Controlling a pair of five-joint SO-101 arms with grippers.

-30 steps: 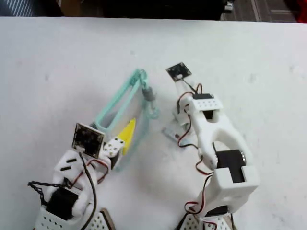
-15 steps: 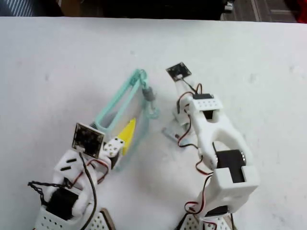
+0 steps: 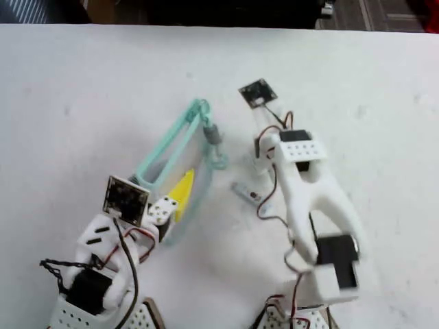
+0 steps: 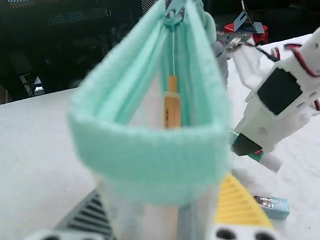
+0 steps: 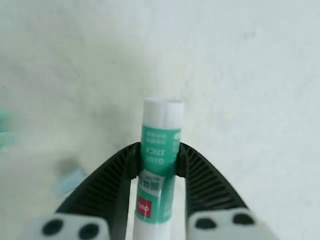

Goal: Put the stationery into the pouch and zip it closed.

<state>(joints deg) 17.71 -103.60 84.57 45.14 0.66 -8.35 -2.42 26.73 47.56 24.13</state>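
The mint-green pouch lies open on the white table, its mouth gaping in the left wrist view. An orange pen lies inside it. My left gripper, with a yellow jaw, is shut on the pouch's near rim. My right gripper is shut on a green-and-white glue stick, whose white cap points away from the wrist. In the left wrist view that glue stick hangs to the right of the pouch, above the table. A small blue-grey eraser-like piece lies between the pouch and the right arm.
A grey zipper pull sits at the pouch's far end. The table is bare white at the left and the back. The right arm's body stands close to the pouch's right side. A dark edge runs along the table's far side.
The right arm has lifted and shifted slightly to the right and back with the glue stick. The small blue-grey piece now lies uncovered. The left arm and pouch stayed still.
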